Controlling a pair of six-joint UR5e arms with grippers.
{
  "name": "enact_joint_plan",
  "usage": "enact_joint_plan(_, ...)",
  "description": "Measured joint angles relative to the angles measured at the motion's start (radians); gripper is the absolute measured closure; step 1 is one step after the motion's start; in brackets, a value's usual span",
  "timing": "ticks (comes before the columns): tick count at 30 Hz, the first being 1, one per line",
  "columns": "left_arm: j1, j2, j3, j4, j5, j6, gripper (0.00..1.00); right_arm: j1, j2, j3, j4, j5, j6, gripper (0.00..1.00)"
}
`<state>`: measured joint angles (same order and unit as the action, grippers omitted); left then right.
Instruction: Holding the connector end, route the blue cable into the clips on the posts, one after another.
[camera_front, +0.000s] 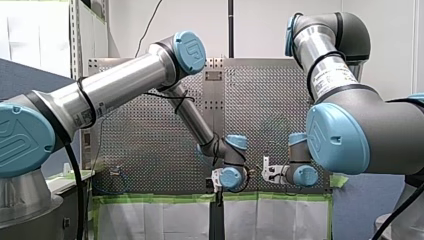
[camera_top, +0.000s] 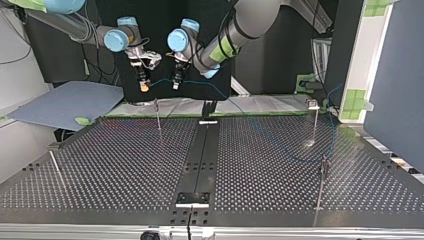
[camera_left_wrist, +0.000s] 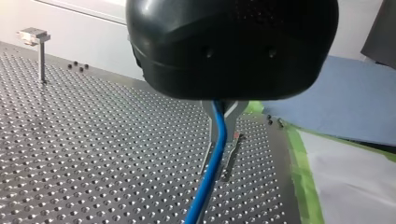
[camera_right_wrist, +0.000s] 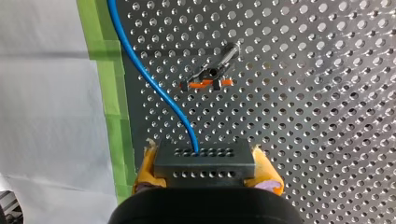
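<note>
My right gripper (camera_right_wrist: 208, 171) has its yellow pads shut on the grey connector block (camera_right_wrist: 205, 161). The blue cable (camera_right_wrist: 154, 88) leaves the block and runs ahead past a post clip with orange tips (camera_right_wrist: 212, 74). My left gripper (camera_left_wrist: 217, 163) has its metal fingers shut on the blue cable (camera_left_wrist: 205, 191), which hangs out below them. In the top view my right gripper (camera_top: 144, 86) and my left gripper (camera_top: 176, 84) hang side by side above the table's far edge. The cable (camera_top: 210, 86) runs between them, then trails toward that view's right.
Thin posts stand on the perforated table (camera_top: 125, 165): one under the grippers (camera_top: 157, 114), two at the top view's right (camera_top: 316, 120) (camera_top: 323, 180), one at its left (camera_top: 54, 162). Green tape (camera_right_wrist: 114, 116) edges the plate. A blue sheet (camera_top: 65, 102) lies beyond it.
</note>
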<state>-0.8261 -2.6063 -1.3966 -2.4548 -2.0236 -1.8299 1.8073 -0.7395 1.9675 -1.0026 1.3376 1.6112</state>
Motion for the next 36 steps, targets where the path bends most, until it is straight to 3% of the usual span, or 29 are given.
enact_joint_plan(8,-0.005,-0.021,0.014,0.008,-0.044,0.007,1.0,-0.015,0.001,-0.003,-0.004,0.007,0.019,1.0)
enact_joint_plan(20,-0.007,-0.033,0.021,0.033,-0.145,0.037,1.0,-0.041,0.003,-0.009,-0.001,0.004,0.027,1.0)
enact_joint_plan(31,-0.038,-0.113,0.109,0.005,-0.209,0.04,1.0,-0.055,0.008,-0.01,0.001,0.006,0.02,1.0)
enact_joint_plan(36,-0.043,-0.124,0.161,0.007,-0.233,0.038,1.0,-0.062,0.035,-0.014,-0.013,0.005,0.016,1.0)
